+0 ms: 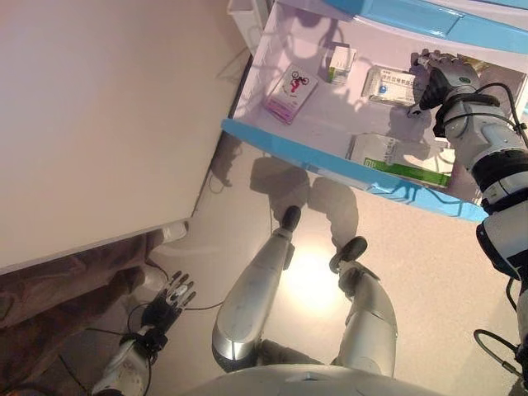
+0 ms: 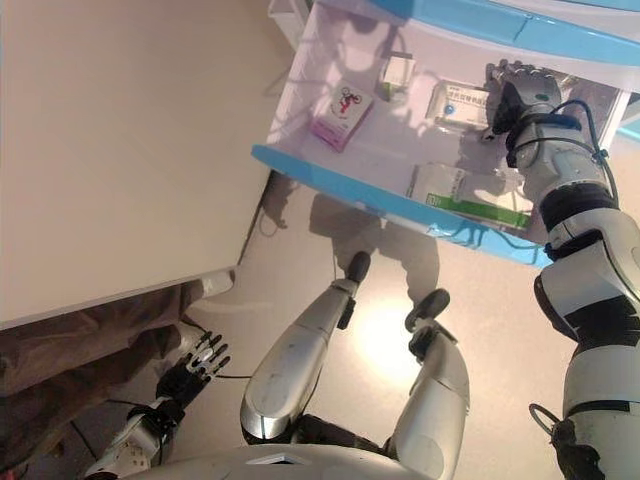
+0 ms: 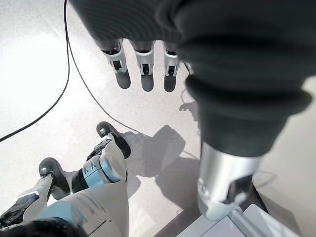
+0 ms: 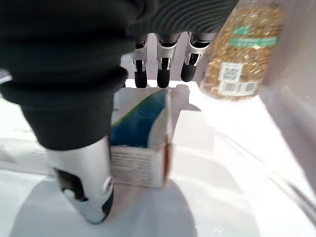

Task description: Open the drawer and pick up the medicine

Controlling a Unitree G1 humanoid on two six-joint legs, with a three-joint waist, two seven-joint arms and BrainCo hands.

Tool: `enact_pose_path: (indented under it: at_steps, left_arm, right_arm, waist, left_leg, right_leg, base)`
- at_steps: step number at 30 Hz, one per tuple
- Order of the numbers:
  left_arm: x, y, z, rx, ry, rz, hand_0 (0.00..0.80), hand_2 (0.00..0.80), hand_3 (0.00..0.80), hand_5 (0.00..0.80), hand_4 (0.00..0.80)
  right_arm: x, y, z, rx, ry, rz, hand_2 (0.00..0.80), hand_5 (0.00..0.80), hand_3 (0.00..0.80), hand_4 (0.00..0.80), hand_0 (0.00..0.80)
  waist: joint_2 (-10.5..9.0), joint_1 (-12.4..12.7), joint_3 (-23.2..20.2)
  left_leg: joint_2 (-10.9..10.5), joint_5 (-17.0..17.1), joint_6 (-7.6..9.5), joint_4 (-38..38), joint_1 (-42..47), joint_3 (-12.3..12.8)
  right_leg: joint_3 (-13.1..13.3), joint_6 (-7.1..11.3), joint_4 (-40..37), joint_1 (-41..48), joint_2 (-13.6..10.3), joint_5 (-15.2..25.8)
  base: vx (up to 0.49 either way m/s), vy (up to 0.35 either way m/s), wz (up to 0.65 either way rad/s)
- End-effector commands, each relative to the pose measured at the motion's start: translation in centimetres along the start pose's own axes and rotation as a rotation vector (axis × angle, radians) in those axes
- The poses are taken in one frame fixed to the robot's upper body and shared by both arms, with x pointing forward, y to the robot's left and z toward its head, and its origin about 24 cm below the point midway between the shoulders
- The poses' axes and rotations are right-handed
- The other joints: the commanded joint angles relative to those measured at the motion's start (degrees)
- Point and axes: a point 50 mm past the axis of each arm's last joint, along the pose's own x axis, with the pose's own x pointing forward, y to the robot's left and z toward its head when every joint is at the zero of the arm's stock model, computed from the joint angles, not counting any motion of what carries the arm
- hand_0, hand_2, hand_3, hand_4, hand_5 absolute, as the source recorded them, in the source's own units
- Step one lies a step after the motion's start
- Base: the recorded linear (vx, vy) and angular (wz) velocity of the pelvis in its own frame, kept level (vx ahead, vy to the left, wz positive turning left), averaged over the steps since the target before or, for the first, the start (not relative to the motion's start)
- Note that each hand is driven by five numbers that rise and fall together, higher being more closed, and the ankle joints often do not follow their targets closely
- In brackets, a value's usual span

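- Right hand point(image 1: 441, 76) sits inside the open blue-fronted white drawer point(image 1: 330, 153), fingers relaxed and straddling a white-and-blue medicine box point(image 4: 140, 143), not clamped.
- Left hand point(image 1: 169, 299) hangs loose-fingered near the floor.

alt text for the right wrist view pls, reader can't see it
The robot's right hand hangs open inside the white drawer, straight fingers and thumb on either side of a white and blue medicine box but not closed on it. A bag of yellowish granules lies beyond the fingertips, near the drawer wall.
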Motion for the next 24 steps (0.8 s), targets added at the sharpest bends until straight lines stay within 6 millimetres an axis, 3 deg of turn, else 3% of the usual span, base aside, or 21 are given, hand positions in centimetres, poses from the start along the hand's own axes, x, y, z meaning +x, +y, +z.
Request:
enact_pose_path:
  at_steps: [1, 24]
  left_arm:
    - [-2.6, 1.3, -2.4, -0.002, 0.093, 0.023, 0.000, 0.000, 0.000, 0.000, 0.000]
    - [-3.0, 1.8, -3.1, -0.016, 0.103, 0.029, 0.000, 0.000, 0.000, 0.000, 0.000]
  right_arm:
    - [0.1, 0.0, 0.1, 0.030, 0.006, 0.047, 0.000, 0.000, 0.000, 0.000, 0.000]
    - [-0.2, 2.4, 0.6, 0.095, -0.026, 0.224, 0.000, 0.000, 0.000, 0.000, 0.000]
  waist:
    - [2.64, 2.0, -1.7]
    - [2.42, 2.2, -1.7]
  left_leg:
    - [-0.8, -3.8, 1.33, -2.3, -0.5, 2.8]
    - [-0.7, -3.8, 1.30, -1.5, -1.6, 2.8]
  right_leg:
    - [0.8, -0.04, 6.9, -1.3, 0.5, -4.5]
    - [0.5, -0.11, 7.8, -2.3, 0.3, -4.5]
  base:
    - [0.000, 0.000, 0.00]
    - [0.001, 0.001, 0.01]
